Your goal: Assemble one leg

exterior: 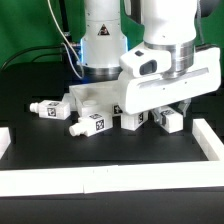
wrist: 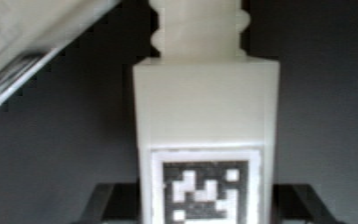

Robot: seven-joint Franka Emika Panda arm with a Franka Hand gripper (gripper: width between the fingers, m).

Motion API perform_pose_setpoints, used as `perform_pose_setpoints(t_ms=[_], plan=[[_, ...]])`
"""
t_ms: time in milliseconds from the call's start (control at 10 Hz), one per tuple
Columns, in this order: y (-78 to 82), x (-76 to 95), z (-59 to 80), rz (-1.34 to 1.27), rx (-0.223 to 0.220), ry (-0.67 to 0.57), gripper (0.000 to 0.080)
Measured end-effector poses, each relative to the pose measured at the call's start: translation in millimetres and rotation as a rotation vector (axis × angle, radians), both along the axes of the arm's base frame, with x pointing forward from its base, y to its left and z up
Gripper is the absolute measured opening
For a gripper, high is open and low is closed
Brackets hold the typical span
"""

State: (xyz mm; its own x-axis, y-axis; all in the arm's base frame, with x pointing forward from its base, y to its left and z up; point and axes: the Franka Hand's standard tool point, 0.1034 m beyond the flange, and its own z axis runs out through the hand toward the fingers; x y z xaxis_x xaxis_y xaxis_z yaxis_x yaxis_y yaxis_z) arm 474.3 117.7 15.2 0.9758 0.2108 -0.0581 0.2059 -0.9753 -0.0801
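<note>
I see leg (wrist: 201,110) filling wrist view, upright. Gripper (wrist: 201,208) seemingly clamped on its tagged end; view blurred. Spare legs (exterior: 45,107) beside panel (exterior: 95,98).

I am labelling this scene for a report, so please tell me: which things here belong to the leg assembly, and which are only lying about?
Job in hand: leg filling the wrist view; white square panel.

Lying about: spare leg at the exterior view's left; second spare leg before the panel; white rail along the table edge.
</note>
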Motion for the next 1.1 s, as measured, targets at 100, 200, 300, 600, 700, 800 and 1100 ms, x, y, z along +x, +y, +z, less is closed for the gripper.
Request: perform_pose_setpoints(t_ms=[100, 200, 300, 600, 700, 800, 1100], plan=[[10.9, -18.6, 0.7, -0.014, -0.007, 0.013, 0.0284], [21.4, -32.1, 1.6, -0.044, -0.013, 0.021, 0.0284], [35.8, -46.5, 5.1, -0.08, -0.019, 0.027, 0.0284], [44.3, -60.6, 6.1, -0.099, -0.02, 0.024, 0.0284], [44.8, -60.6, 5.9, -0.099, -0.02, 0.024, 0.0284], [45.3, -61.2, 5.6, -0.097, -0.02, 0.024, 0.0284], [67.7, -78.0, -3.4, -0.091, -0.013, 0.007, 0.0284]])
